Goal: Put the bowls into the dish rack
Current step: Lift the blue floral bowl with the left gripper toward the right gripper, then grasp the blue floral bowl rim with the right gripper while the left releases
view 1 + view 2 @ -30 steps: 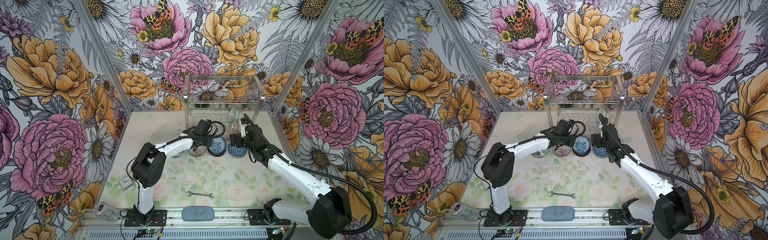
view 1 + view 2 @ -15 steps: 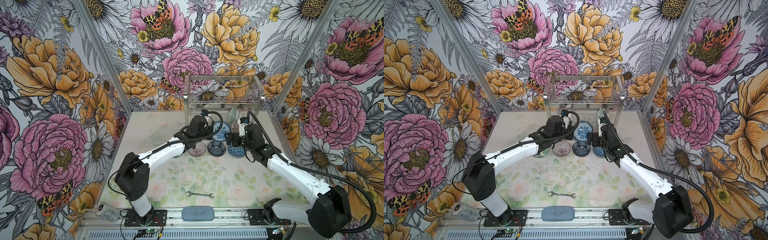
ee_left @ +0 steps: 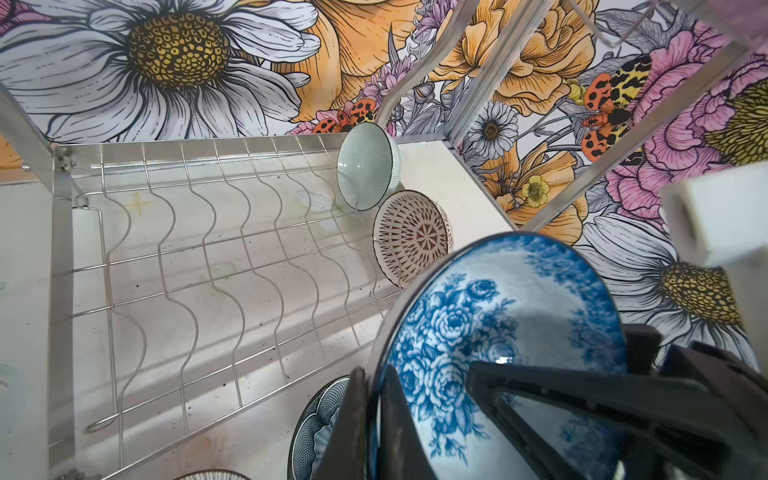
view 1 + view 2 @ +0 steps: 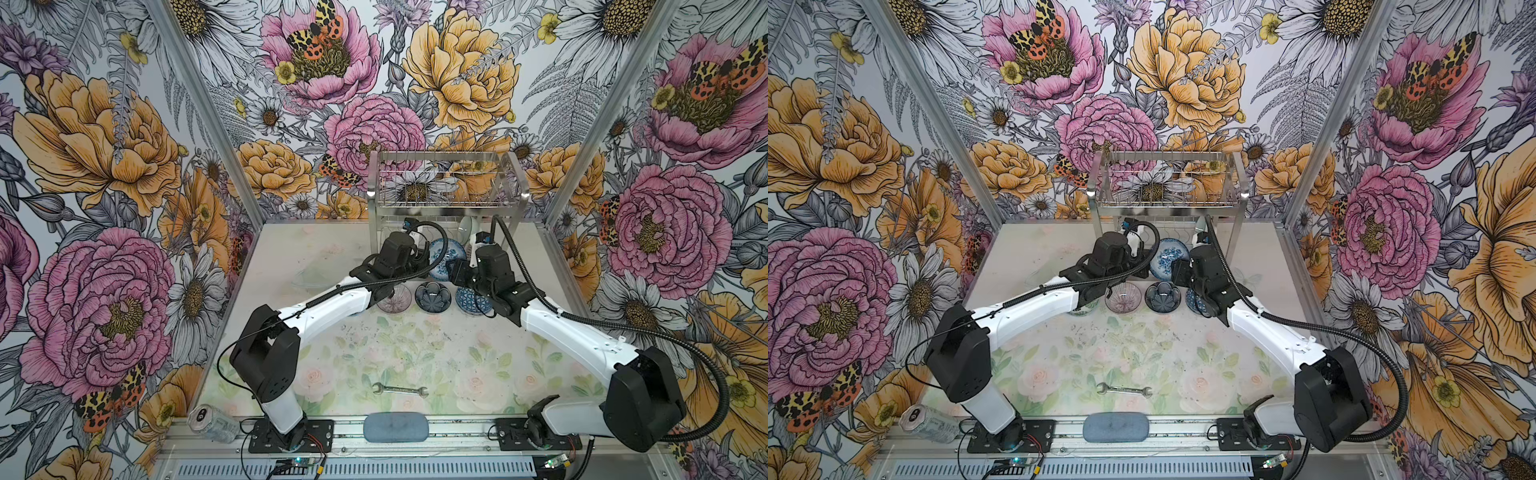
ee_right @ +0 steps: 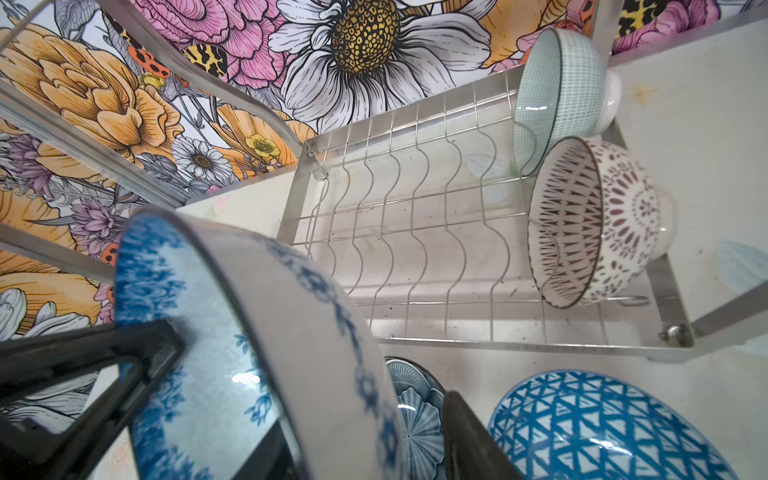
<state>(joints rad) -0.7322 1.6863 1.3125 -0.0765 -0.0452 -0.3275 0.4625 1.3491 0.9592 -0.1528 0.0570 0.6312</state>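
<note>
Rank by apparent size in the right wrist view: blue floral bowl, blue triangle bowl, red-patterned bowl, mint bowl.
1. blue floral bowl, nearest the camera, so inflated
2. blue triangle bowl, partly cut off by the frame
3. red-patterned bowl
4. mint bowl, farther back; true sizes unsure

Lower tier of the dish rack (image 3: pixel 60 257) is wide open, wavy slots bare, except one end, where the mint bowl (image 3: pixel 365 166) and red-patterned bowl (image 3: pixel 411 237) stand. Blue floral bowl (image 3: pixel 498 332) hangs at the mouth; upper basket (image 4: pixel 446 204) caps headroom.

Blue floral bowl (image 4: pixel 446 258) hangs tilted before the dish rack (image 4: pixel 446 203) — other bowls (image 4: pixel 432 296) rest nearby.
</note>
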